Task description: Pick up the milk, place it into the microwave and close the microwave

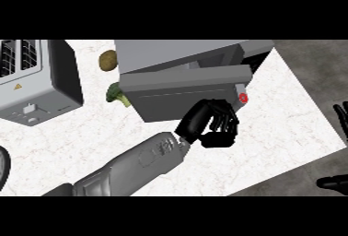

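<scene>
Reaching across the counter (272,115), the left hand (214,124) rests curled fingers against the microwave (183,76) door, holding nothing visible. Milk cannot be seen. Right hand (340,117) sits open, cut off at the edge. Broccoli (118,94) peeks out, half hidden.

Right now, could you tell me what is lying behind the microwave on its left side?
A brown potato and green broccoli show beside the microwave. The microwave covers part of the broccoli; its door hides the inside.
</scene>
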`<state>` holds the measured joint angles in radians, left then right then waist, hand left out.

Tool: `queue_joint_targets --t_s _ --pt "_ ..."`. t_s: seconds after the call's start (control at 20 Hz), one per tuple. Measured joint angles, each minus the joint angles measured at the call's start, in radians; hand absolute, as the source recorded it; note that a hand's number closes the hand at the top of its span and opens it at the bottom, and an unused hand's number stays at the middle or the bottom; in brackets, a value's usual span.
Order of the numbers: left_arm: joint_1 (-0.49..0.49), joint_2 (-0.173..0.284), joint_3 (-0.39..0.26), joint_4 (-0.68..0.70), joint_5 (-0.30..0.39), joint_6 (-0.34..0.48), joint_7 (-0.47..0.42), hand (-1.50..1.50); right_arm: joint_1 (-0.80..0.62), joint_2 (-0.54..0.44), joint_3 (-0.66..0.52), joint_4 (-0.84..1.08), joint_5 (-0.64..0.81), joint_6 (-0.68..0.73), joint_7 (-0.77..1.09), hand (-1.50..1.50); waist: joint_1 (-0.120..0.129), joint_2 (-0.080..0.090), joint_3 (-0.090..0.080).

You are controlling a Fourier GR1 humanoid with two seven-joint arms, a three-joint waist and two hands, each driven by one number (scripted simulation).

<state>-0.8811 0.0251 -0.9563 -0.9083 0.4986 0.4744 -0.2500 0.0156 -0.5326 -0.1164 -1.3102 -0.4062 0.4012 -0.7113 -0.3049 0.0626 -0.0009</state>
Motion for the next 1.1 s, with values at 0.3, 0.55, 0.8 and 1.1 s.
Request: queue_joint_targets --t_s 0.3,0.55,0.8,1.1 --pt "-0.072 0.006 0.022 0.06 0.053 0.022 0.012 1.5 -0.044 -0.022 0.011 -0.021 -0.034 0.033 0.036 -1.5 -0.032 0.015 0.002" --pt "-0.117 0.016 0.04 0.106 0.092 0.045 0.021 1.5 -0.08 -0.038 0.022 -0.037 -0.06 0.06 0.063 -1.5 -0.055 0.024 0.003" --pt "-0.116 0.026 0.039 0.1 0.128 0.068 0.012 1.5 -0.112 -0.047 0.049 -0.062 -0.089 0.098 0.098 -1.5 -0.068 0.024 0.003" --pt "-0.118 0.03 0.032 0.096 0.16 0.099 0.002 1.5 -0.141 -0.073 0.084 -0.093 -0.106 0.139 0.146 1.5 -0.085 0.024 0.003"
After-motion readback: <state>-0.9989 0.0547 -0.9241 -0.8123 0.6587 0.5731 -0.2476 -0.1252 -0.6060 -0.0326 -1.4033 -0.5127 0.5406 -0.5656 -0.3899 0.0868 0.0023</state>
